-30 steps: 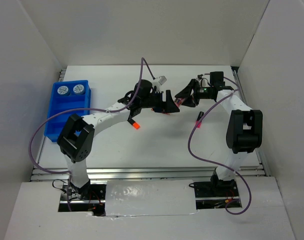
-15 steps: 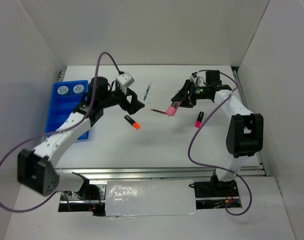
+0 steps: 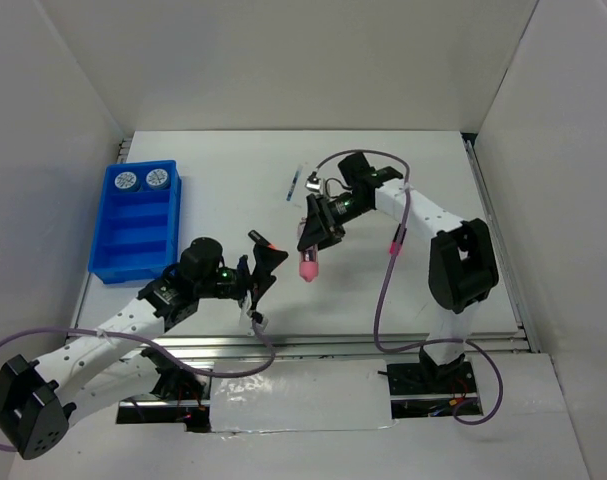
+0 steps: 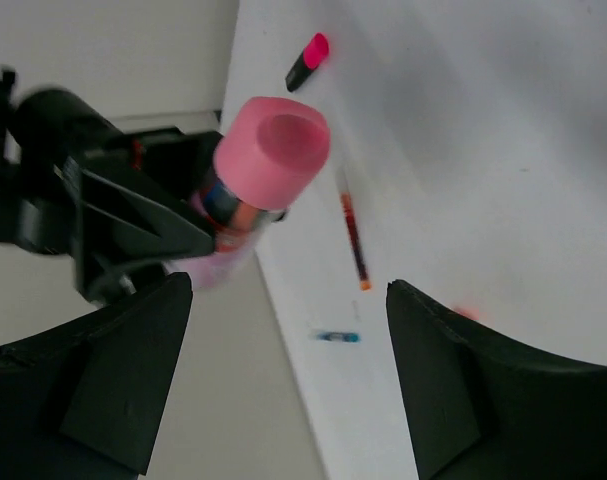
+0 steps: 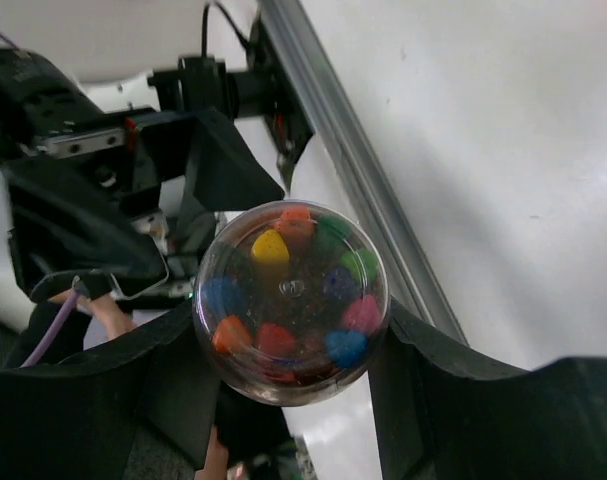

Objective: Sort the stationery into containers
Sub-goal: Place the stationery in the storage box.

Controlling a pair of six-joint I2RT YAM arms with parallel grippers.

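Note:
My right gripper (image 3: 312,238) is shut on the chunky pink marker (image 3: 308,266) and holds it above the table's middle, pink end down. The right wrist view shows the marker's clear end with coloured hearts (image 5: 289,300) between my fingers. My left gripper (image 3: 267,271) is open and empty, just left of the marker, which shows in the upper left of its view (image 4: 270,152). The black-orange highlighter (image 3: 259,240) lies by the left fingers. The blue pen (image 3: 295,183), the black-pink highlighter (image 3: 393,246) and the red pen (image 4: 353,240) lie on the table. The blue tray (image 3: 131,248) holds two tape rolls (image 3: 141,179).
The tray stands at the far left by the white side wall. White walls close the table on three sides. A metal rail (image 3: 313,343) runs along the near edge. The left arm (image 5: 133,190) shows beyond the marker in the right wrist view.
My left arm has swung left and a little nearer. My right gripper has carried the pink marker left and nearer.

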